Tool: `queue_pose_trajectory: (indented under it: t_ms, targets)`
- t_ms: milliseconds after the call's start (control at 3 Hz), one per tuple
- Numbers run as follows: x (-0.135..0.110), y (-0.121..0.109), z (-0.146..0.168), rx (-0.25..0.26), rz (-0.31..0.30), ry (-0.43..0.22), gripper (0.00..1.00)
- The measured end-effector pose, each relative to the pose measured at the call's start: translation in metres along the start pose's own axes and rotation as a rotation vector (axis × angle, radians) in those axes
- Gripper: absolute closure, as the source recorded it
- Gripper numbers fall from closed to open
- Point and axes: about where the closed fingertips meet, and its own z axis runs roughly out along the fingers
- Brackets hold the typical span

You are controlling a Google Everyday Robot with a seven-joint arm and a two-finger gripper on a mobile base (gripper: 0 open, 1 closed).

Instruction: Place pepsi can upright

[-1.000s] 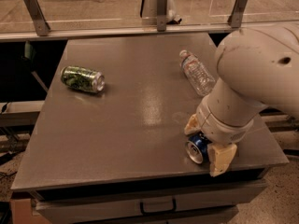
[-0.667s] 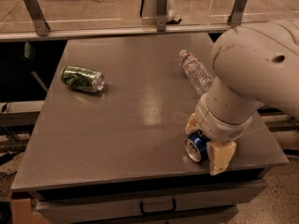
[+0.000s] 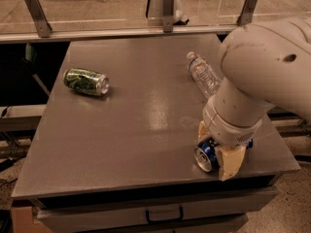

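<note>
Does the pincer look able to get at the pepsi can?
Likely yes: the pincer is down around the pepsi can, which lies on its side near the front edge of the table; nothing stands between them.

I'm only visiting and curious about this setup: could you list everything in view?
Dark blue aluminium pepsi can: one, blue with silver end, on its side at the table's front right.
Green drink can: one, green, on its side at the left.
Clear plastic bottle: one, transparent, lying at the back right.
Grey table: one, grey, centre.
Drawers: two, grey, under the table's front.
Gripper: one, tan fingers closed on the pepsi can.
White arm: one, at the right.
</note>
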Motion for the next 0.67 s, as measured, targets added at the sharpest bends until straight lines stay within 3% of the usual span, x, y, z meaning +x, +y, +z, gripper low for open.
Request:
queue_pose_trajectory:
  t_ms: [333, 667]
  targets:
    - [-0.01, -0.013, -0.025, 0.013, 0.012, -0.04, 1.0]
    - [-0.031, -0.034, -0.076, -0.004, 0.071, -0.178, 1.0]
